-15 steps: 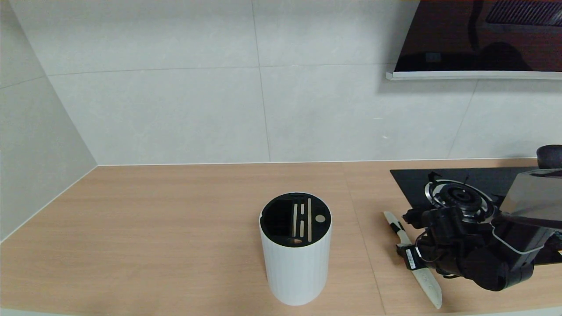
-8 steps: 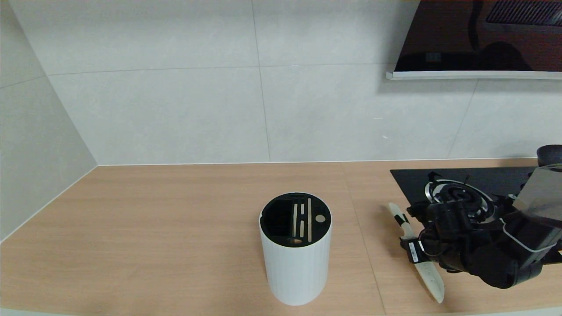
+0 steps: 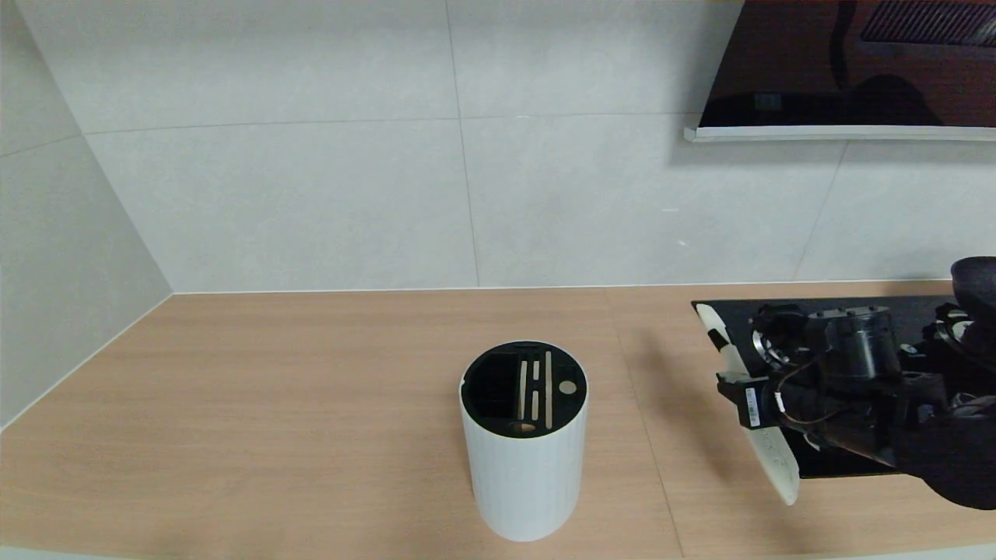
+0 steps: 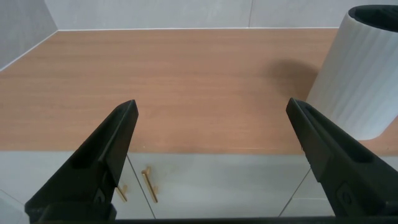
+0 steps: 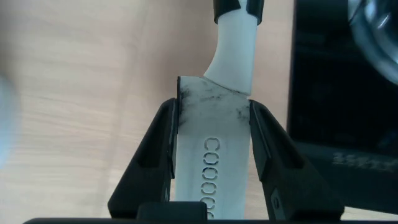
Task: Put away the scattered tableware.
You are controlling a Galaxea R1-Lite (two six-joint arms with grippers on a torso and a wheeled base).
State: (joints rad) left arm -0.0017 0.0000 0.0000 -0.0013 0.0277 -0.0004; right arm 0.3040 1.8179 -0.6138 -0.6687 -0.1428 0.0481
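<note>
**While the right gripper clamps the knife, the holder stands apart**

Where the wooden countertop (image 3: 311,389) meets its front edge, the left gripper (image 4: 210,106) hangs with its 2 fingers (image 4: 112,149) spread wide apart. The left wrist view adds what lies under that edge: pale cabinet fronts (image 4: 205,186) with brass handles (image 4: 149,183). It also catches the ribbed white wall of the knife holder (image 4: 360,68) just off to the robot's right.

From the head view, the knife holder (image 3: 523,467) is an upright white cylinder near the counter's front. Its black top (image 3: 523,386) shows 1 large opening, several narrow slots and a small round hole — detail the wrist camera sits too low to see.

Well to the right of it, the right gripper (image 3: 748,403) holds a cream knife (image 3: 774,459) above the counter, beside the black hob (image 3: 910,311). The handle points toward the tiled wall and crosses the hob's back left corner; the blade tip points toward the counter's front edge. A soft shadow lies on the wood between holder and knife.

Close up, the right wrist view settles the grip — the 2 fingers (image 5: 158,149) press on the 2 edges of the blade (image 5: 211,118), which bears dark smudges and a row of small ovals. The handle's black band is beyond, wood on 1 side, hob glass (image 5: 336,93) on the other.
</note>
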